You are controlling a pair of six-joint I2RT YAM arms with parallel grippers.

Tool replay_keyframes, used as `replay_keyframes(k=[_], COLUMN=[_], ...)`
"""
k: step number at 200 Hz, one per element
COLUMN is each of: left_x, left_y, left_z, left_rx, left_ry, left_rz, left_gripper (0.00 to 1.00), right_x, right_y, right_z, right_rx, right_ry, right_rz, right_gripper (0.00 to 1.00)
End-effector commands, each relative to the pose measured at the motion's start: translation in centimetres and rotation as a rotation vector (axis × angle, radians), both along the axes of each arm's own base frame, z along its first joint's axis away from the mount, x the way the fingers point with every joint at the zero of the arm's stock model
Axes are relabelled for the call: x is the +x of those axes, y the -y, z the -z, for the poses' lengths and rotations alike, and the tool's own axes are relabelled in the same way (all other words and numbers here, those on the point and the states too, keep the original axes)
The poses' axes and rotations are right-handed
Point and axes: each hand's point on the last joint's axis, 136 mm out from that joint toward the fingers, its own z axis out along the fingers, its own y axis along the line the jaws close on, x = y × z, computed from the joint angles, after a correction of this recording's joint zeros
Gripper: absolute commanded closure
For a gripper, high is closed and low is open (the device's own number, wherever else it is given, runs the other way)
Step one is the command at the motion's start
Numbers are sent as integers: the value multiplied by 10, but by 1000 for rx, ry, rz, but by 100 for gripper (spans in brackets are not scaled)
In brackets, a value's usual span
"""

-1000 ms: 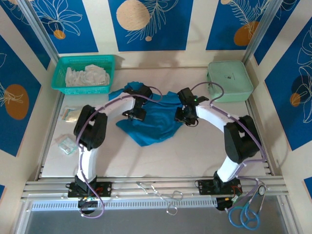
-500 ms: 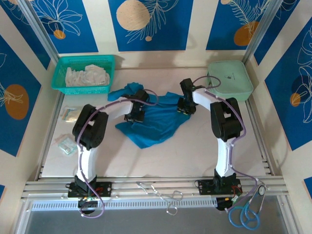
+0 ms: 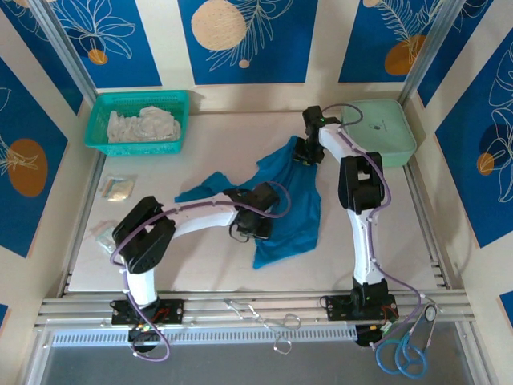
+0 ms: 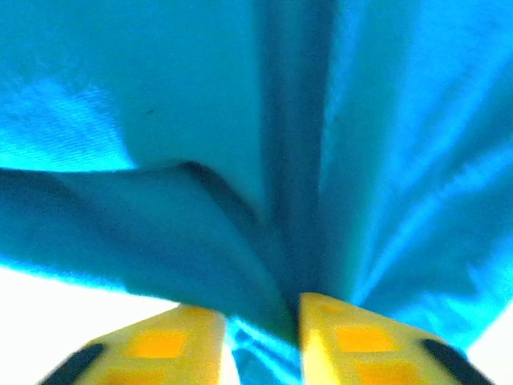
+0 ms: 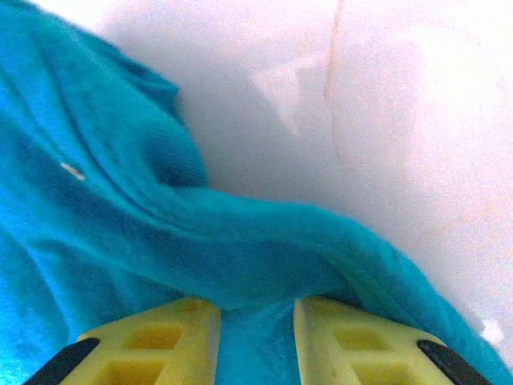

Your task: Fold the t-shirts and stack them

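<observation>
Right arm stretched far back, hand [image 5: 256, 314] clamped on teal t-shirt [image 3: 292, 204] edge; left arm bent low, hand [image 4: 260, 319] pinching a fold.

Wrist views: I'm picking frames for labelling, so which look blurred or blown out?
Left wrist: the t-shirt is close, soft and oversaturated, the table at lower left blown white. Right wrist: fabric soft, table overexposed. Top external: sharp, evenly lit.

Teal basket [image 3: 132, 147], mint box [image 3: 378, 131], small packet [image 3: 118, 188]
</observation>
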Motion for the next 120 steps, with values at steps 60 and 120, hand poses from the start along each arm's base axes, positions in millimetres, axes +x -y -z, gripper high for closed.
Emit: replay_keyframes(k=[60,120], left_x=[28,70], left_y=[-64,-148], left_z=[-93,-80], left_rx=[125,118], left_ry=[209,222], left_rz=[-130,-316], left_gripper=[20,20], right_x=[-30,-159], right_y=[0,-20], right_z=[-70,-67], right_rx=[46,118], right_ry=[46,-18], right_rz=[-92,-69], right_gripper=[60,60])
